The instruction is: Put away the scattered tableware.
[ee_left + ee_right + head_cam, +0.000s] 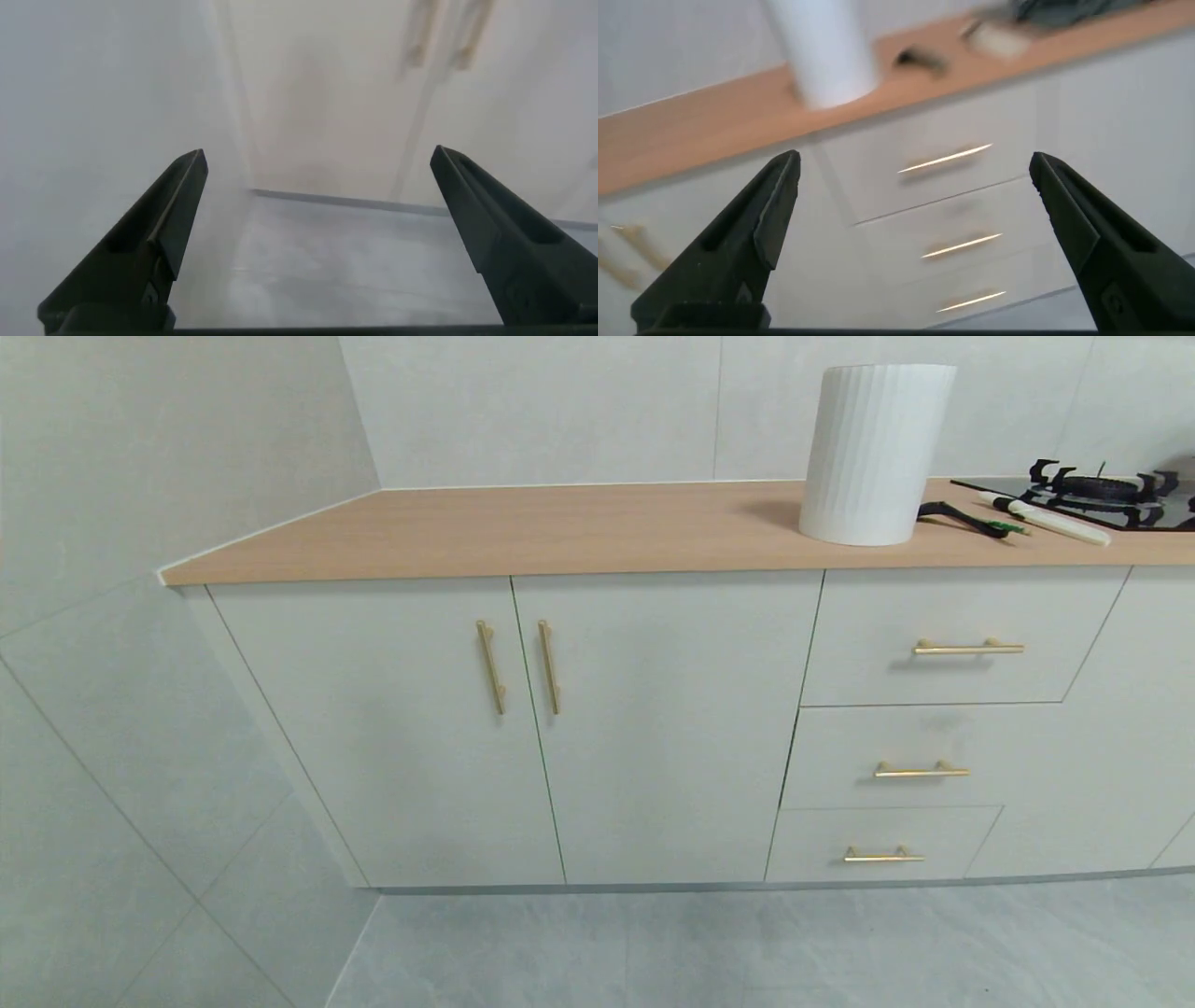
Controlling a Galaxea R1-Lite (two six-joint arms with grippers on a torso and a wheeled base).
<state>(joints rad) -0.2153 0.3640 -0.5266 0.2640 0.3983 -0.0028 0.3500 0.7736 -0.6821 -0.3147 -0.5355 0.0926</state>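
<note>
The left claw [318, 157] is spread wide with nothing between its fingers. It points nearly level, towards the corner where the wall [103, 93] meets the cupboard doors [327, 103], whose two brass handles [447, 35] are blurred. The right claw [914, 160] is equally wide and also empty, and it faces the stack of three drawers [952, 201]. Past that claw, well apart from it, the wooden counter [701, 121] carries a tall white ribbed holder [827, 51]. Just beside the holder are a dark smudge and a pale one, too blurred there to name. The head view makes these plain. A black-handled tool [962, 518] lies flat with one end just beside the holder's foot. A white-handled tool [1046, 518] lies next to it, between the holder and the black stove [1111, 490], its far end at the stove's edge. Both lie loose on the counter, not in the holder, above the top drawer. The head view also takes in the double doors, shut, to the left of the drawers.
</note>
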